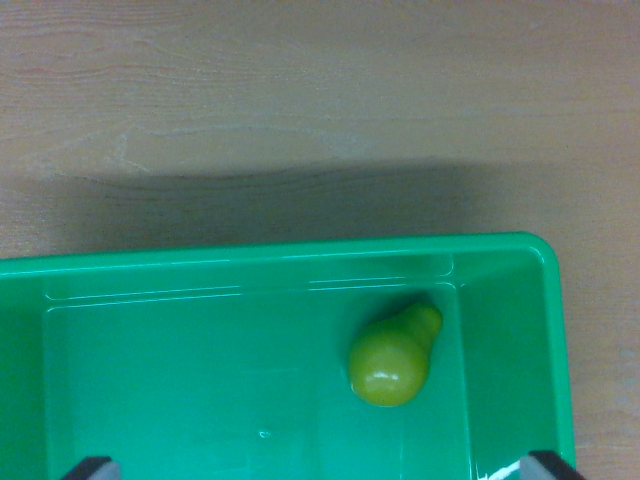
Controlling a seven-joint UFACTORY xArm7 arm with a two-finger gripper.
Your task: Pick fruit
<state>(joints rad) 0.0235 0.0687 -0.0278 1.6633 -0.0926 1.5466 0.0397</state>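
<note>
Right now a green pear [392,358] lies inside the green bin [300,248] on the wooden desk [300,100], close to the bin's far corner at the wrist view's right. Only the two finger tips of the hand [325,468] peek in at the bottom edge, spread wide apart with nothing between them. To pick well, I think the hand should slide toward the wrist view's right until the pear sits between the fingers, then go down without bumping the bin wall.
</note>
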